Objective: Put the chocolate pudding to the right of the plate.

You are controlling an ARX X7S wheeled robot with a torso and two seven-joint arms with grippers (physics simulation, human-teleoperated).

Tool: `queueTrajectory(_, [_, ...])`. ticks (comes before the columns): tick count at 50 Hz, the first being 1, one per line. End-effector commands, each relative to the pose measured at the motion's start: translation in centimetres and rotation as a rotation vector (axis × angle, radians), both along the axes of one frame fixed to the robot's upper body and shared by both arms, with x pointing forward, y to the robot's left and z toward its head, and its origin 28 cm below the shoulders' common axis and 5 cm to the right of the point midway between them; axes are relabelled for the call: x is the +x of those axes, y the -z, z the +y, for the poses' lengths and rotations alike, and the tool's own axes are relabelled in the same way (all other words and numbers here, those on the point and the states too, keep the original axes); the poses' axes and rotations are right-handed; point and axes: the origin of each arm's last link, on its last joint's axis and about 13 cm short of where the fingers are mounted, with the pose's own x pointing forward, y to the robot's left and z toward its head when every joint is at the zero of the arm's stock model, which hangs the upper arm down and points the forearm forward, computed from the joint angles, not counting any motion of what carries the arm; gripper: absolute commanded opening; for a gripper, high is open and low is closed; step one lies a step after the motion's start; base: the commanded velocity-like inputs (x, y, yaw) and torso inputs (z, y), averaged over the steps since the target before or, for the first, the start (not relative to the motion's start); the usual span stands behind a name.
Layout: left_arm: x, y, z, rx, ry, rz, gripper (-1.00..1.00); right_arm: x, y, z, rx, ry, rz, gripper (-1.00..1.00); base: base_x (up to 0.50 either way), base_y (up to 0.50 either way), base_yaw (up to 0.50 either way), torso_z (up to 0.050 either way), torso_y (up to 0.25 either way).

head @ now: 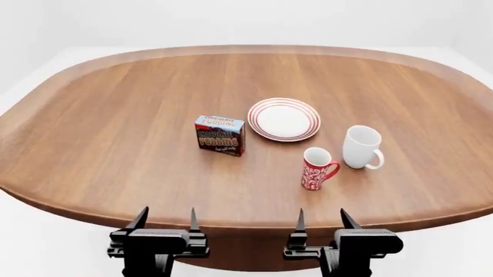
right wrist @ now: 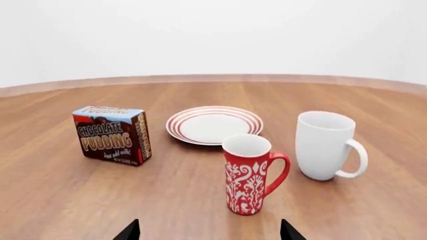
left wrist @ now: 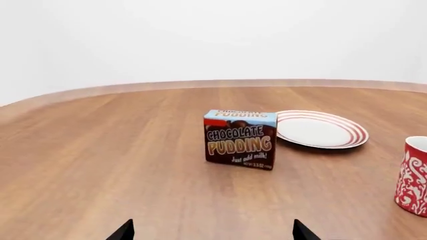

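Chocolate pudding carton [head: 220,134] upright on oval wooden table [head: 115,121], just left of red-ringed plate [head: 283,119], close but apart. Red patterned mug [head: 317,168] near side of plate; white mug [head: 362,146] to its right. Left gripper [head: 165,219] and right gripper [head: 321,219] at near table edge, fingers spread wide, holding nothing, well apart from carton

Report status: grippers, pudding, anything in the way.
Left gripper and right gripper open, empty, at table edge. Pudding upright, left of plate. White mug, red mug near drop zone.
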Motion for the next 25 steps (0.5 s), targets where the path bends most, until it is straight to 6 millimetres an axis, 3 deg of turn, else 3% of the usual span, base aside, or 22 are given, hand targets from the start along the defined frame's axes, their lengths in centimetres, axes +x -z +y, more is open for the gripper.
queueTrajectory(1, [0.0, -0.4, 0.1, 0.005, -0.005, -0.004, 1.00, 0.0, -0.6, -0.1, 0.030, -0.012, 0.033, 1.00, 0.00, 0.00, 0.00, 0.000, 0.000])
queueTrajectory(6, [0.8, -3.6, 0.4, 0.017, 0.014, 0.000, 1.00, 1.1, -3.8, -0.6, 0.011, -0.011, 0.049, 1.00, 0.00, 0.00, 0.00, 0.000, 0.000])
queueTrajectory(9, [2.2, -8.8, 0.7, 0.017, 0.042, -0.004, 1.00, 2.4, -9.0, -1.5, -0.003, -0.008, 0.019, 1.00, 0.00, 0.00, 0.00, 0.000, 0.000])
queueTrajectory(11, [2.9, -10.7, 0.8, 0.013, 0.044, -0.010, 1.00, 2.9, -11.0, -1.7, 0.018, -0.037, 0.007, 1.00, 0.00, 0.00, 0.00, 0.000, 0.000])
queueTrajectory(12, [3.7, -13.0, 1.0, 0.002, 0.040, -0.042, 1.00, 3.4, -13.1, -1.9, 0.025, -0.047, 0.007, 1.00, 0.00, 0.00, 0.00, 0.000, 0.000])
queueTrajectory(14, [4.3, -14.7, 1.2, 0.037, 0.009, -0.100, 1.00, 3.6, -14.7, -2.0, -0.006, -0.047, -0.019, 1.00, 0.00, 0.00, 0.00, 0.000, 0.000])
queueTrajectory(17, [4.7, -15.7, 1.4, 0.023, 0.011, -0.101, 1.00, 3.8, -15.4, -2.2, -0.025, -0.027, -0.033, 1.00, 0.00, 0.00, 0.00, 0.000, 0.000])
queueTrajectory(20, [5.0, -14.8, 1.3, 0.037, 0.008, -0.093, 1.00, 3.8, -15.2, -2.3, -0.021, -0.033, -0.035, 1.00, 0.00, 0.00, 0.00, 0.000, 0.000])
queueTrajectory(25, [4.9, -14.2, 1.2, 0.027, 0.006, -0.082, 1.00, 3.7, -14.7, -2.4, -0.017, -0.036, -0.039, 1.00, 0.50, 0.00, 0.00, 0.000, 0.000])
